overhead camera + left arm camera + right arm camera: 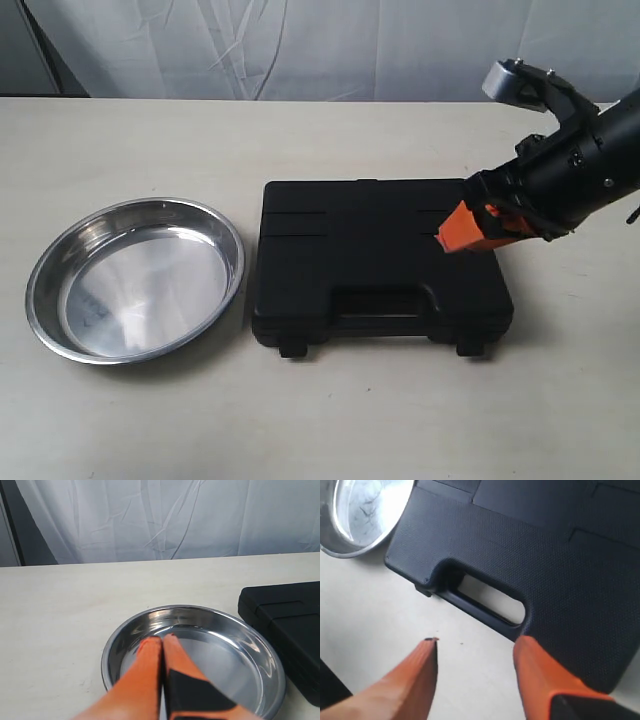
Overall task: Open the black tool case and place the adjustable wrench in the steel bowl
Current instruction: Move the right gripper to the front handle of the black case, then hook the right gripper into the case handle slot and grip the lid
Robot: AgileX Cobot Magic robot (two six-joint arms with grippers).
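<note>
The black tool case [370, 250] lies closed at the table's middle, its handle slot [380, 300] and two latches facing the front edge. The adjustable wrench is hidden. Left of the case sits the steel bowl [135, 280], with nothing in it. My right gripper [470, 228] hovers over the case's right part, open. In the right wrist view its orange fingers [476, 642] stand apart above bare table, just off the case's [545, 555] handle side. My left gripper [161, 639] is shut on nothing, its tips over the bowl [225, 665]. It is outside the exterior view.
A white cloth backdrop [320, 45] hangs behind the table. The beige tabletop [330, 420] stretches in front of the case and bowl. The case's edge [285, 615] shows beside the bowl in the left wrist view.
</note>
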